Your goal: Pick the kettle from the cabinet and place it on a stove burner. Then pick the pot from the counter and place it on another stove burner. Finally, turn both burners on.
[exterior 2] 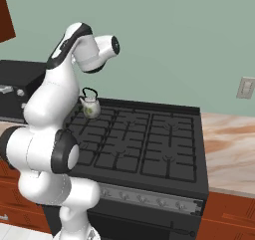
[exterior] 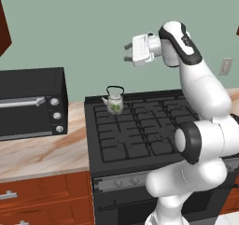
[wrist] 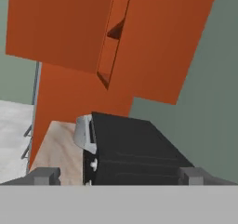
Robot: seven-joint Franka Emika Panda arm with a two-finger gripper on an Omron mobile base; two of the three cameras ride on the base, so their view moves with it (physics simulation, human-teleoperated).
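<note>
Kettle (exterior: 115, 102) sits upright on the rear left burner (exterior: 122, 113), so the gripper (exterior: 127, 52), jaws spread and empty, should next go for the pot.

A black toaster oven (exterior: 31, 102) sits at the left of the left base view, with a grey bar handle and three round knobs down its right side. In the right base view, a white wall outlet (exterior 2: 246, 87) hangs at the right edge on the grey-green wall (exterior 2: 174, 40).
</note>
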